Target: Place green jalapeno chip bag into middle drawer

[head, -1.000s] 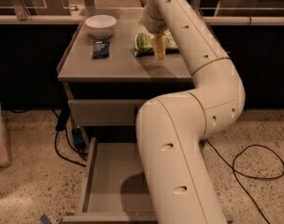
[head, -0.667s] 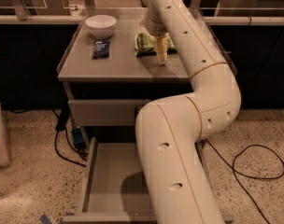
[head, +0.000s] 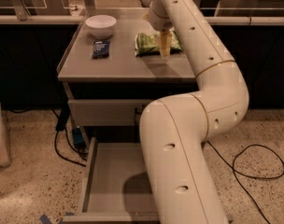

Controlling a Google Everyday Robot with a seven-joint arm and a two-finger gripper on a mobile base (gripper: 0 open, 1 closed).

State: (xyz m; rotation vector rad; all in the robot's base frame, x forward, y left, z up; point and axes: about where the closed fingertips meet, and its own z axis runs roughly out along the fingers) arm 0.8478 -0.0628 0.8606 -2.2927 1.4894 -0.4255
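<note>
The crinkly green foil chip bag (head: 149,43) is lying flat on the smooth grey cabinet top (head: 114,68), right under the gripper (head: 165,50), which is hanging over the bag's right half. Its grip cannot be told. Left of the gripper, a dark blue packet (head: 101,48) and a round white bowl (head: 101,25) are sitting apart, leaving bare top toward the near edge. Well below the gripper, the grey metal drawer (head: 109,181) is standing open, flat-floored.

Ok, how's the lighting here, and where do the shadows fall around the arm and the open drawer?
Camera view: dim, warm light; the gripper, over the green jalapeno chip bag, throws a soft shadow on the cabinet top in front of it; the arm darkens the right part of the middle drawer floor; the white bowl is the brightest spot.
</note>
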